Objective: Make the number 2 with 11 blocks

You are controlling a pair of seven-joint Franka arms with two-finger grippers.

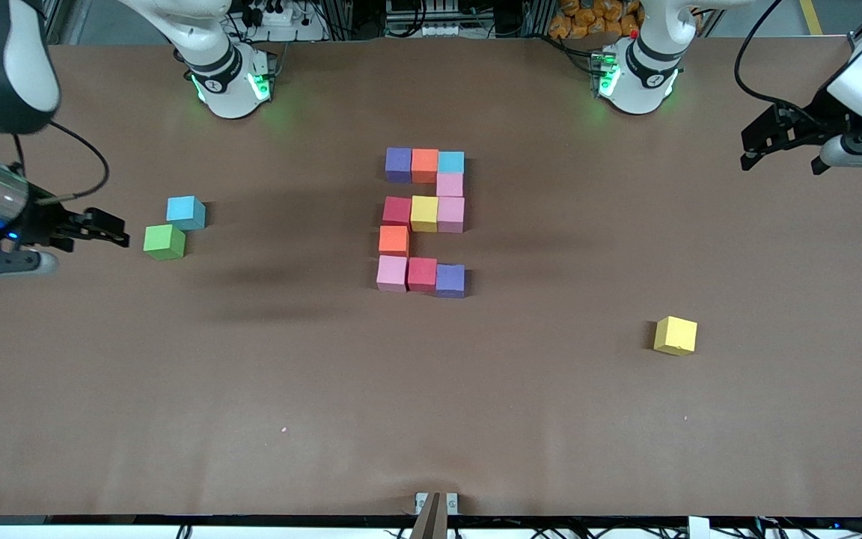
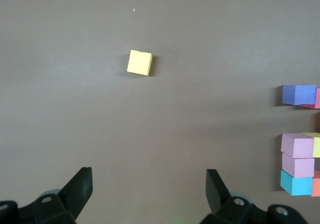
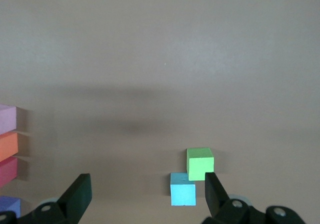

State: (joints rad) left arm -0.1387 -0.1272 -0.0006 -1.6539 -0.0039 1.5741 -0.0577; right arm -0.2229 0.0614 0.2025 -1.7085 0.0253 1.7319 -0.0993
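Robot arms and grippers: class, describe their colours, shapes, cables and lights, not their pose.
Both arms are glossy white with rounded shells and black joint bands. Their bases glow green. The left gripper and the right gripper are black, each with two angular, wedge-shaped fingers. Black cables loop along both wrists, and a small blue light shows near the right wrist.

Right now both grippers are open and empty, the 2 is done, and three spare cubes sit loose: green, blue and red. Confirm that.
One thing is wrong: the third spare cube is yellow, not red, as the front view shows. The rest stands: left gripper and right gripper open and empty, the 2 complete, green cube and blue cube loose.
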